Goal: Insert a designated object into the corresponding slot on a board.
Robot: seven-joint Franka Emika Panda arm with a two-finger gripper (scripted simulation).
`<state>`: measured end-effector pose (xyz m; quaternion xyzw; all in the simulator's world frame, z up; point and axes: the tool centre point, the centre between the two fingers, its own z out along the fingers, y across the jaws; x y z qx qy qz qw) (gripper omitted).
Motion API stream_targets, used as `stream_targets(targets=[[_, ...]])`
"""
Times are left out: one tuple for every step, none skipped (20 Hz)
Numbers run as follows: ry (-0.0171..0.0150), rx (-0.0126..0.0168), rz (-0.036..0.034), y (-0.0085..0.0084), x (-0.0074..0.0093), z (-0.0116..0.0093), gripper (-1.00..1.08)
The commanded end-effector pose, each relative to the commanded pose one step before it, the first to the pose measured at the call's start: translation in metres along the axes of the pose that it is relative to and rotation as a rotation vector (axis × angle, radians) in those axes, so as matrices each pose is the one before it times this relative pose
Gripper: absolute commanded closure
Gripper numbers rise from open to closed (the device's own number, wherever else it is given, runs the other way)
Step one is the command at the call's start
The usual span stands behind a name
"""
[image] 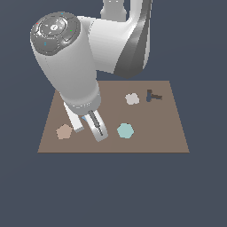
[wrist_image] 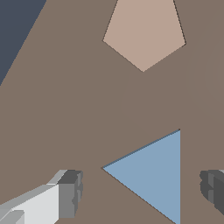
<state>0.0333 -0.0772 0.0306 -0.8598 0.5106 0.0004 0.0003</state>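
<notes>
The light-blue triangle (wrist_image: 153, 175) lies flat on the brown board (wrist_image: 65, 109). My gripper (wrist_image: 140, 190) is open and straddles it, with one grey fingertip (wrist_image: 68, 194) on one side and the other fingertip (wrist_image: 214, 186) just past its straight edge. Neither pad touches it. In the exterior view the gripper (image: 89, 132) points down over the board's (image: 146, 142) near part, towards that view's left. Only a sliver of the triangle (image: 84, 119) shows between the fingers. No navy triangular slot shows in either view.
A tan pentagon (image: 64, 131) lies close beside the gripper and also shows in the wrist view (wrist_image: 144, 33). A pale teal hexagon (image: 125, 131), a pale lobed shape (image: 131, 99) and a dark T-shaped cut-out (image: 153, 95) lie towards the exterior view's right.
</notes>
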Motion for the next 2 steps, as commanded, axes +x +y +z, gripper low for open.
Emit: stream_targets(targets=[[0.00008,0.00014,-0.00002,-0.00005,0.00003,-0.00002,-0.92],[0.0,0.0,0.0,0.0,0.0,0.0,-0.92]])
